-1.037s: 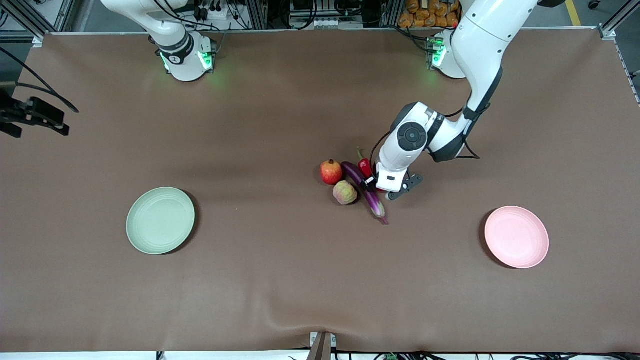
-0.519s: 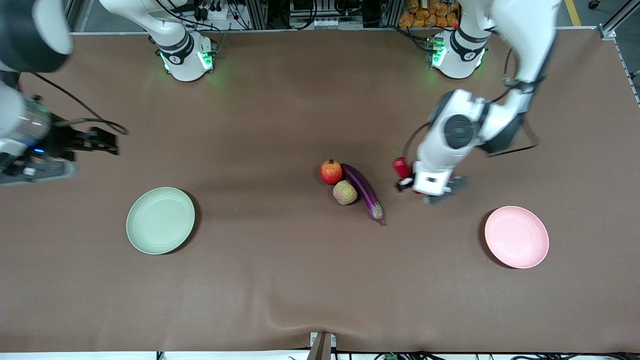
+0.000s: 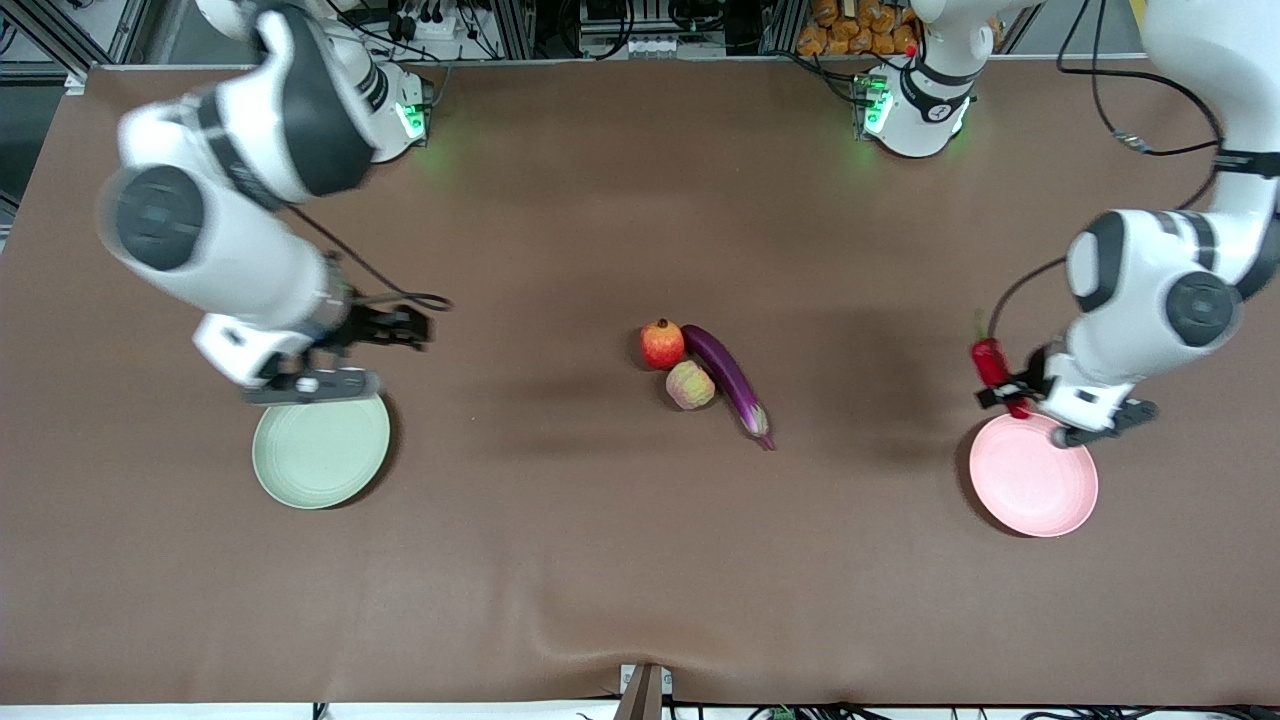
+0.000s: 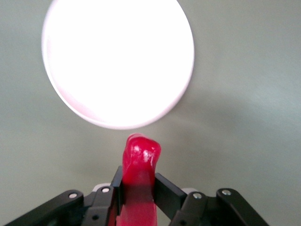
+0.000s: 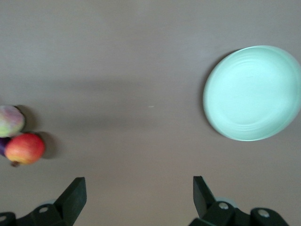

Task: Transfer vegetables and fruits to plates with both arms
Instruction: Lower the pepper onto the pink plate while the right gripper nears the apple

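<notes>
My left gripper (image 3: 1003,395) is shut on the red chili pepper (image 3: 990,364) and hangs over the table at the rim of the pink plate (image 3: 1040,490). In the left wrist view the chili (image 4: 140,165) stands clamped between both fingers of the left gripper (image 4: 138,188), and the plate (image 4: 117,61) glares white. The pomegranate (image 3: 662,344), the yellowish-pink fruit (image 3: 690,385) and the purple eggplant (image 3: 732,378) lie together mid-table. My right gripper (image 3: 405,328) is open and empty over the table beside the green plate (image 3: 320,460). Its wrist view shows that plate (image 5: 254,93) and both fruits (image 5: 24,148).
Bare brown cloth covers the table between the fruit pile and each plate. The two arm bases (image 3: 915,110) stand along the edge of the table farthest from the front camera.
The left arm lifted the chili out of the pile and carried it to the pink plate's rim. The right arm swung in from the table's end to beside the green plate.
</notes>
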You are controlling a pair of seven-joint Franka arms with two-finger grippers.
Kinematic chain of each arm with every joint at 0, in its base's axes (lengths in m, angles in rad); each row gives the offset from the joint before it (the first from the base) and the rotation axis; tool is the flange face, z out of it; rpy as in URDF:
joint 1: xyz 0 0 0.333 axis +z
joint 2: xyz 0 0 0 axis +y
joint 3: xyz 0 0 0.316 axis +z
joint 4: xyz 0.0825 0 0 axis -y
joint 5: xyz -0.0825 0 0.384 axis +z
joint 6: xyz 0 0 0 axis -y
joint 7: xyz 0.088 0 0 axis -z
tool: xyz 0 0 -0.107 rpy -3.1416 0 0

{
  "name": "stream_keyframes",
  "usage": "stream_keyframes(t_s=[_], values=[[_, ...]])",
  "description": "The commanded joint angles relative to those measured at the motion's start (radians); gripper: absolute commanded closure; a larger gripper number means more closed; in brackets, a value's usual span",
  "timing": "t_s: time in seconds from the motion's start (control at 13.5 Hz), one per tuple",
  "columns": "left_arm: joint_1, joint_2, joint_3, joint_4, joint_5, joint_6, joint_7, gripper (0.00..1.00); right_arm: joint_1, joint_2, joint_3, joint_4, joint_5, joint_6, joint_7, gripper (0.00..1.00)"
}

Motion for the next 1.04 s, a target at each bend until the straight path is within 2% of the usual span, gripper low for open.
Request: stream_keyframes(t_s=[0.0,0.15,0.37,0.59,0.74,0.81,0.89,0.96], values=[[0.061,0.118,-0.015,0.154,0.026,-0.011,0.164,1.00,0.089,0.101,-0.013,0.029,0.099,0.029,0.177,0.00],[0.091,0.224,-0.015,0.269,0.024,-0.012,0.226,1.00,0.111,0.158,-0.010,0.037,0.168,0.127,0.270,0.00],[0.101,0.321,-0.015,0.377,0.009,-0.012,0.218,1.00,0.125,0.250,-0.010,0.037,0.395,0.241,0.275,0.00],[0.099,0.376,-0.013,0.429,0.012,-0.012,0.217,1.00,0.214,0.360,-0.010,0.046,0.422,0.408,0.264,0.00],[0.102,0.405,-0.013,0.470,0.015,-0.012,0.218,1.00,0.266,0.403,-0.010,0.046,0.416,0.439,0.267,0.00],[0.105,0.406,-0.013,0.471,0.015,-0.012,0.215,0.87,0.287,0.405,-0.010,0.044,0.413,0.439,0.270,0.00],[0.105,0.407,-0.012,0.471,0.018,-0.012,0.214,0.54,0.301,0.403,-0.010,0.044,0.408,0.437,0.270,0.00],[0.105,0.406,-0.009,0.471,0.020,-0.012,0.218,0.14,0.316,0.403,-0.010,0.040,0.408,0.437,0.278,0.00]])
